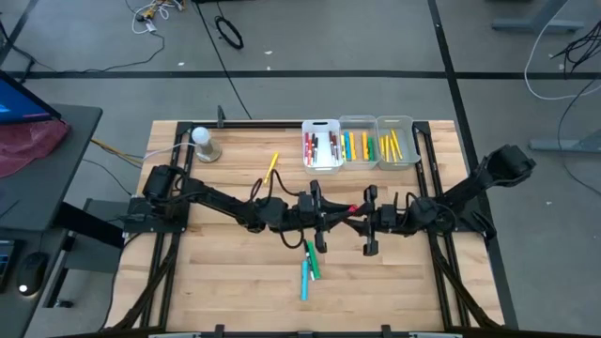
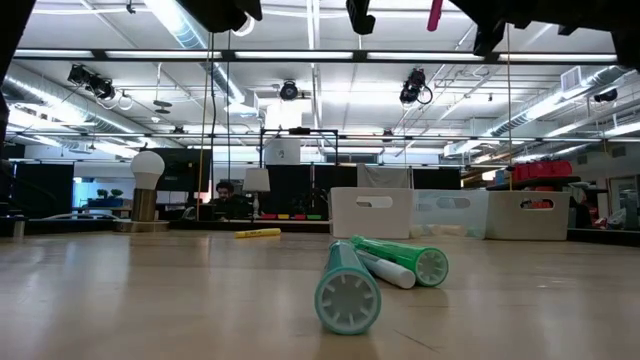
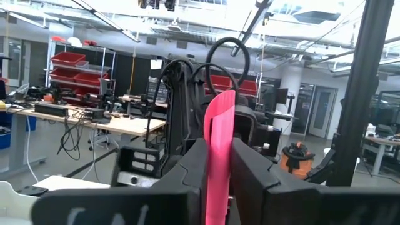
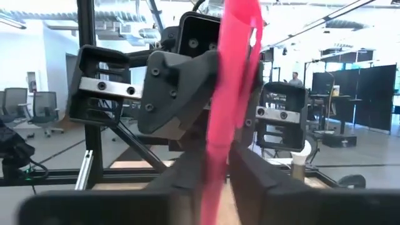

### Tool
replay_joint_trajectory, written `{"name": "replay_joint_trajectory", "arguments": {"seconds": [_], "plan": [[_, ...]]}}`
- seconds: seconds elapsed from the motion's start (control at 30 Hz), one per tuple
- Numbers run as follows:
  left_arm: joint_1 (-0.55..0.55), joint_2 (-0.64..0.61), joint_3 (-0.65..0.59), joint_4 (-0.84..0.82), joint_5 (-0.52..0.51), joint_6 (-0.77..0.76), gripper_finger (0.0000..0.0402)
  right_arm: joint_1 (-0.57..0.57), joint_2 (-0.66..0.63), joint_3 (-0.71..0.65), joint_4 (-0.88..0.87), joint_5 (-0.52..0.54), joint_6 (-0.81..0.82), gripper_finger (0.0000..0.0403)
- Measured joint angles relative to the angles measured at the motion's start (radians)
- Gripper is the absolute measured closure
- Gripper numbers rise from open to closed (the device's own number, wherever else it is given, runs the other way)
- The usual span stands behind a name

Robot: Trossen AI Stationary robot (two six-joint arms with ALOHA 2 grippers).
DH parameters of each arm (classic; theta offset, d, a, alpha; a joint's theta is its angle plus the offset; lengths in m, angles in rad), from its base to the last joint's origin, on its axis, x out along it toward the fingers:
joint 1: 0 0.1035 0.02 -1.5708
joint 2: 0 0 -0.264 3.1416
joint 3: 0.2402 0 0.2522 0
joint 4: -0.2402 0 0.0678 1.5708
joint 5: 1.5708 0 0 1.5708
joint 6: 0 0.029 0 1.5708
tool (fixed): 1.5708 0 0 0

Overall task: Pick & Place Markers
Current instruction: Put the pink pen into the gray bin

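The left arm's two dark fingers (image 3: 256,169) are pressing against either side of a thin pink plastic marker (image 3: 219,150), which is standing upright between them. Just behind the marker, the other arm's dark gripper (image 3: 206,94) is facing the camera. Red storage bins (image 3: 69,62) are sitting on shelving in the room beyond.

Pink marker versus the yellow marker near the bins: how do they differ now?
The pink marker is in the air, gripped by the left gripper and right gripper; the yellow marker lies loose on the table. Pink stands upright; yellow lies flat. Both are outside the bins.
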Motion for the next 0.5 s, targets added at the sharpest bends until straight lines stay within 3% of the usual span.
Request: {"name": "replay_joint_trajectory", "arguments": {"seconds": [0.1, 0.23, 0.4, 0.5], "plan": [[0.000, 0.000, 0.000, -0.001, 0.003, 0.005, 0.0345, 0.031, -0.001, 0.000, -0.003, 0.060, -0.016, 0.0379], [0.001, 0.000, 0.000, -0.025, -0.012, 0.023, 0.0324, 0.100, -0.024, 0.001, -0.053, 0.230, -0.047, 0.0377], [0.002, 0.000, 0.000, -0.082, -0.099, 0.076, 0.0256, 0.181, -0.181, 0.001, -0.306, 0.506, 0.043, 0.0377], [0.001, 0.000, 0.000, -0.156, -0.174, 0.085, 0.0210, 0.210, -0.327, 0.001, -0.539, 0.579, 0.175, 0.0384]]}}
